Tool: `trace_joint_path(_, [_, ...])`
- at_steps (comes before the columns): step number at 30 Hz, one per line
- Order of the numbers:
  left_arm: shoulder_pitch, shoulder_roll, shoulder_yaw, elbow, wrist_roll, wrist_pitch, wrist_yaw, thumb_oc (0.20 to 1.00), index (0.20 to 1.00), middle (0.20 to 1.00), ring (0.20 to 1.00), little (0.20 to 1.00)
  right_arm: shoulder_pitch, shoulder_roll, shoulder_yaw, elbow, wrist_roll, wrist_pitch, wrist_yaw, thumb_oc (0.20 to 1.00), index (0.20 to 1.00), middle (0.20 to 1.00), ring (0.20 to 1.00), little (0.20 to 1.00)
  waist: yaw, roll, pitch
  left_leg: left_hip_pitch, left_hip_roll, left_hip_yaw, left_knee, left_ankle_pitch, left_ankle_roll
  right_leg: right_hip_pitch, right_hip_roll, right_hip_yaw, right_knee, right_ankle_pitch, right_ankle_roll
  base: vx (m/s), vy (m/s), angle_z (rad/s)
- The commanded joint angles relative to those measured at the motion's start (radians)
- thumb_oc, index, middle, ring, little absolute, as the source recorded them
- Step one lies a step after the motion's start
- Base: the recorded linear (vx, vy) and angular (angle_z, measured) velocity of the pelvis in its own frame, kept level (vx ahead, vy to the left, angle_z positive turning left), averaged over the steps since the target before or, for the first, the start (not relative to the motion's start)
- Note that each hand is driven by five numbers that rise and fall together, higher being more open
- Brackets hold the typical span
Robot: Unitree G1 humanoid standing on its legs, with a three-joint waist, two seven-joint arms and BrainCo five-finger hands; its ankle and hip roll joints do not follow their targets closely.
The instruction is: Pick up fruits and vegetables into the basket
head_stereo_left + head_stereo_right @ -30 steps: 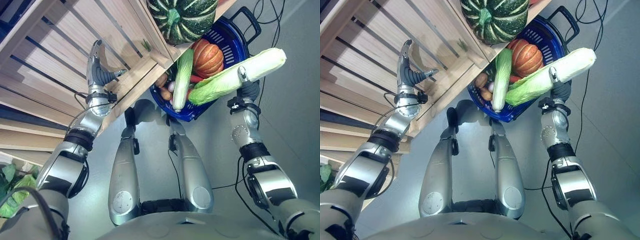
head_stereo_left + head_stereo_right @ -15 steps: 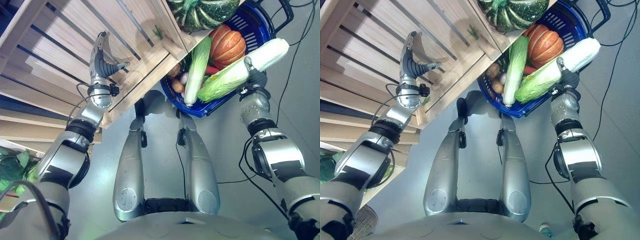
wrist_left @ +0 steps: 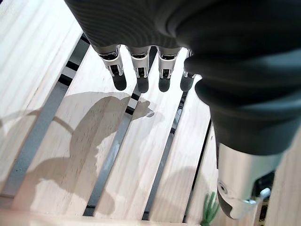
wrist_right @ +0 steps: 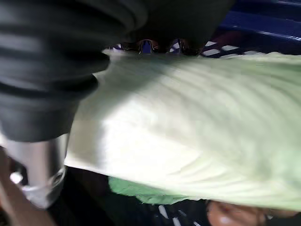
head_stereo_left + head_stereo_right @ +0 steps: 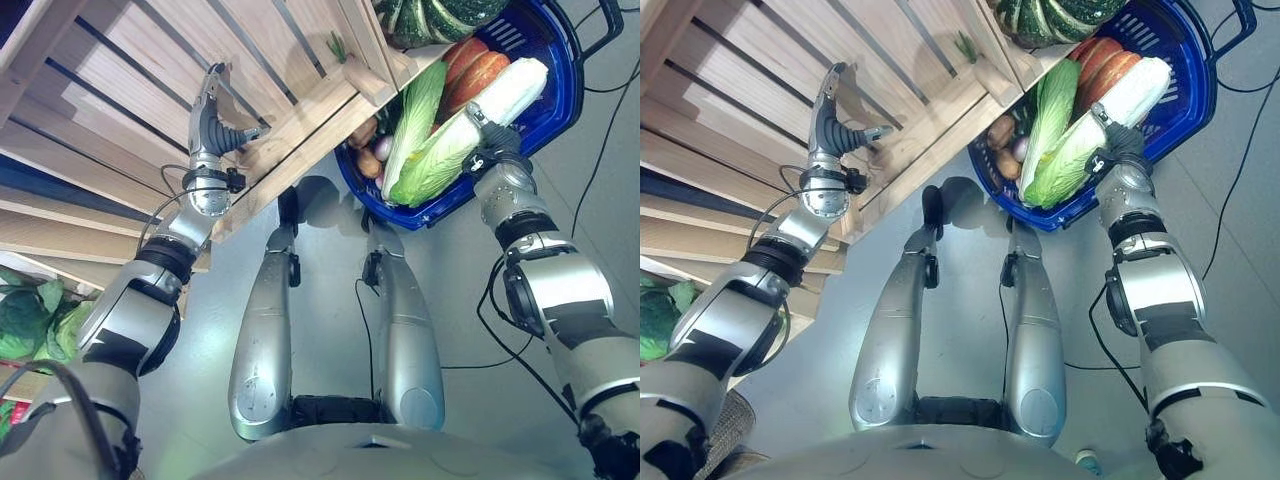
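The right hand (image 5: pixel 487 143) is gripping the napa cabbage (image 5: pixel 460 135) over the blue basket (image 5: pixel 560 105), left hand (image 3: pixel 141 70) fingers hanging relaxed above the wooden crate (image 5: pixel 150 90); released now, the cabbage is likely settling inside the basket.

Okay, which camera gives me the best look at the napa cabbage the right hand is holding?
The left eye view: the napa cabbage shows whole there, over the blue basket with the right hand gripping it. The right eye view shows nearly the same. The right wrist view shows just a close patch of its pale leaves. The left wrist view looks at wooden slats.
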Motion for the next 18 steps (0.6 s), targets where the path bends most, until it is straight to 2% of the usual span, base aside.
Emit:
trace_joint_path(1, [0.019,-0.050,0.022,-0.050,-0.021,-0.041,0.019,1.000,1.000,1.000,1.000,1.000,0.005,-0.093,0.043,0.017,-0.008,0.014,-0.024,1.000,1.000,1.000,1.000,1.000,0.006,0.121,-0.053,-0.038,-0.038,-0.040,-0.039,-0.002,0.002,-0.023,0.018,-0.066,0.168,-0.158,0.071,0.01,0.008,0.07])
trace_joint_path(7, [0.023,-0.050,0.021,-0.063,-0.025,-0.040,0.027,1.000,1.000,1.000,1.000,1.000,-0.001,-0.097,0.048,0.044,-0.010,0.062,-0.025,1.000,1.000,1.000,1.000,1.000,0.009,0.123,-0.053,-0.048,-0.040,-0.045,-0.031,0.000,0.005,-0.037,0.019,-0.063,0.178,-0.155,0.071,0.00,0.005,0.02])
trace_joint_path(18, [0.035,-0.042,0.022,-0.094,-0.032,-0.029,0.036,1.000,1.000,1.000,1.000,1.000,0.000,-0.103,0.049,0.060,-0.016,0.072,-0.017,1.000,1.000,1.000,1.000,1.000,0.010,0.125,-0.053,-0.039,-0.043,-0.047,-0.036,0.001,0.007,-0.029,0.022,-0.057,0.167,-0.147,0.074,0.00,0.000,0.00])
